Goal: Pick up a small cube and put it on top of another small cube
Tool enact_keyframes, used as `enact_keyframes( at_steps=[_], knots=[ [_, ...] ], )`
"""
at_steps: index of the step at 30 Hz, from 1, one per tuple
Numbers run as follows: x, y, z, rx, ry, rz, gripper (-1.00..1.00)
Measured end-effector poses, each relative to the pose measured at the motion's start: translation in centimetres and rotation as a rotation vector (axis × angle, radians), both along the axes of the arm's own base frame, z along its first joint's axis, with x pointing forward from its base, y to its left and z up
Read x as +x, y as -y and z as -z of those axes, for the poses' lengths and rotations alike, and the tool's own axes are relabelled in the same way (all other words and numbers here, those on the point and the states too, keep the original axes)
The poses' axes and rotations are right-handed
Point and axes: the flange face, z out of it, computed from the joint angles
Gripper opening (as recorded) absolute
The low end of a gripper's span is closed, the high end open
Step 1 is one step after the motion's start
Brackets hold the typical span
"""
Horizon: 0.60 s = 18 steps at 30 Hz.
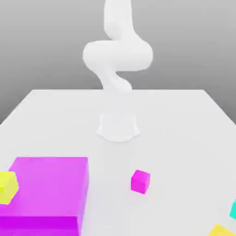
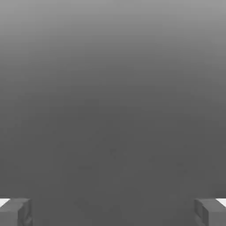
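- Exterior view: white arm [image 1: 117, 55] rises at the table's [image 1: 184, 120] far side; small teal cube [image 1: 233, 209] sits at the exterior view's right edge, well apart from the small magenta cube [image 1: 140, 181] and big magenta block [image 1: 48, 196].
- Hand view: gripper [image 2: 113, 212] fingers [image 2: 15, 212] spread wide apart, nothing between them.
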Motion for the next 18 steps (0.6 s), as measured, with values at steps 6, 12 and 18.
enact_keyframes(
  at_steps=[6, 12, 18],
  knots=[
    [6.5, -5.9, 7.9, -0.097, -0.149, -0.107, 0.0],
    [10.6, -12.2, 17.0, -0.176, -0.287, -0.233, 0.0],
    [11.7, -19.1, 26.9, -0.237, -0.419, -0.387, 0.0]
  ],
)
